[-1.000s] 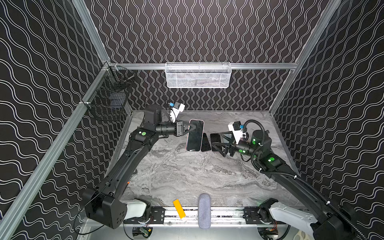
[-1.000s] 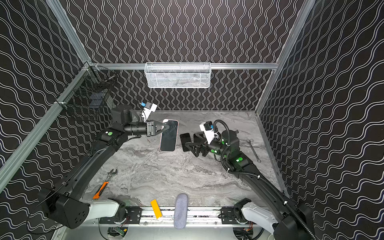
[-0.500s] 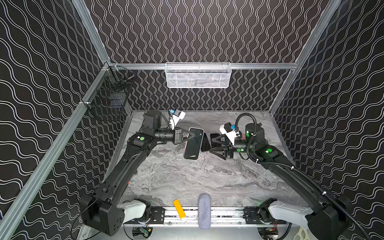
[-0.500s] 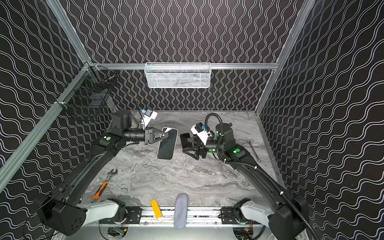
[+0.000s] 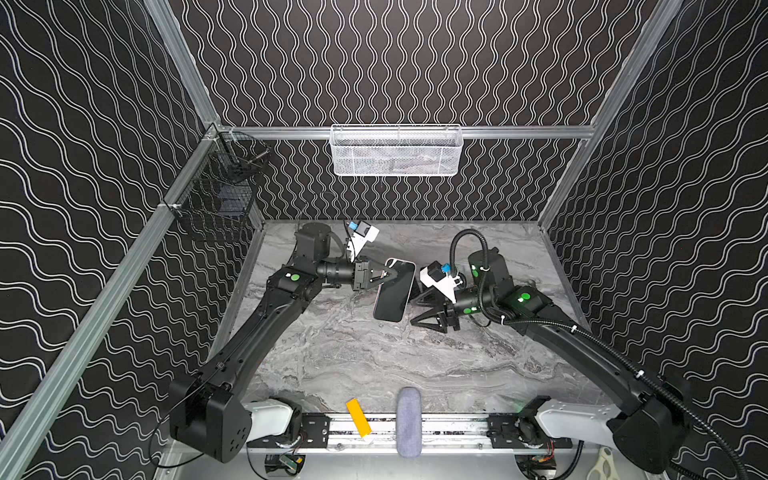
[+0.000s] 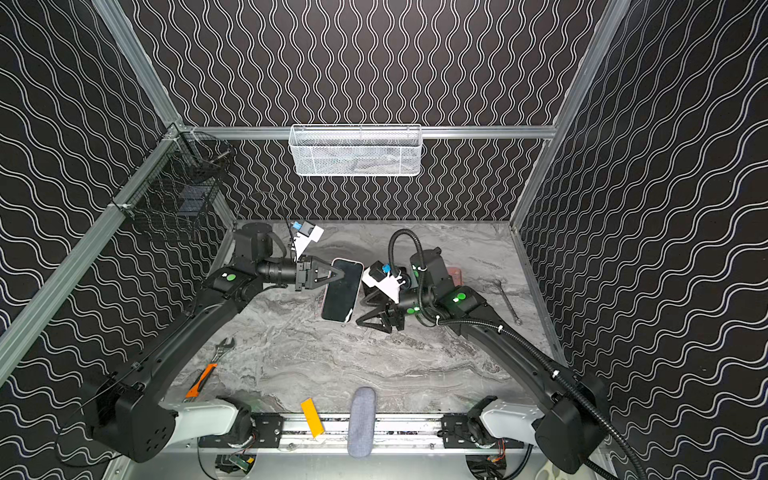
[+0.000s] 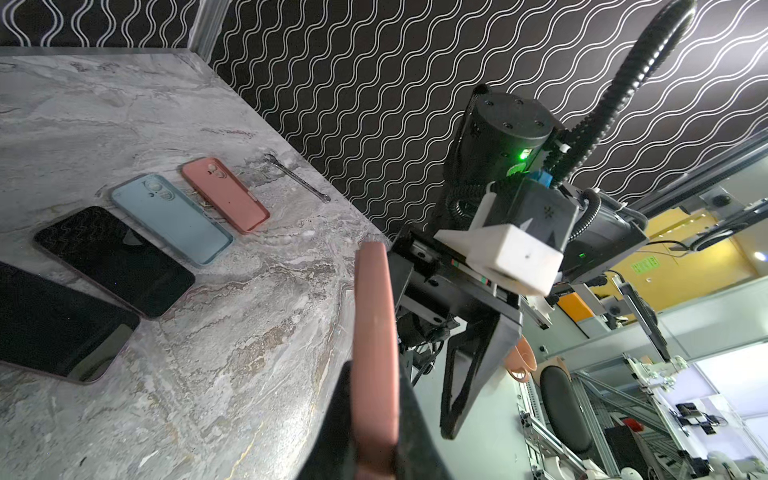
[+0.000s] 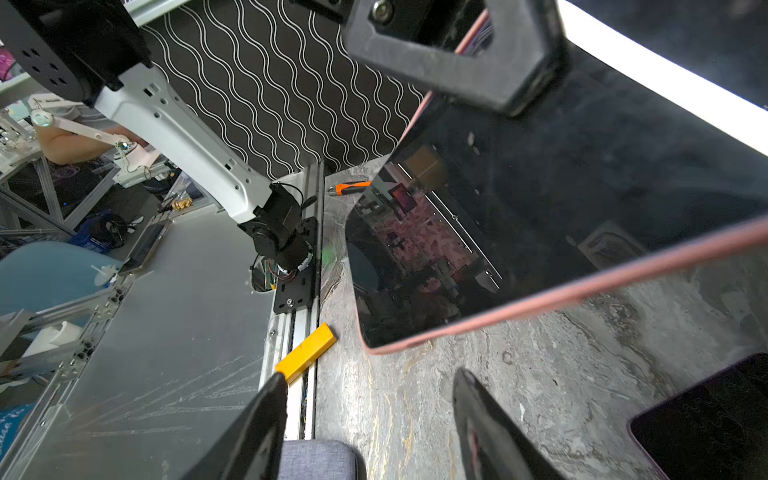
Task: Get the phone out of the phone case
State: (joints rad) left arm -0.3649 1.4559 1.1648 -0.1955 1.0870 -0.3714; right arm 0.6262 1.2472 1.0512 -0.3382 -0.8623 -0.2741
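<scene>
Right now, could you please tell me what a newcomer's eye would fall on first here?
The black-screened phone in its pink case stands out mid-scene, held up by the left gripper, shut on its edge. The right gripper hovers open just beside it. Beyond, a pale blue case and a salmon case lie flat on the grey marble table.

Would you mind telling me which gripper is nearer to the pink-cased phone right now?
Left. The left gripper is clamped on the far end of the pink-cased phone; the right gripper sits just off its near corner, jaws open, not touching.
</scene>
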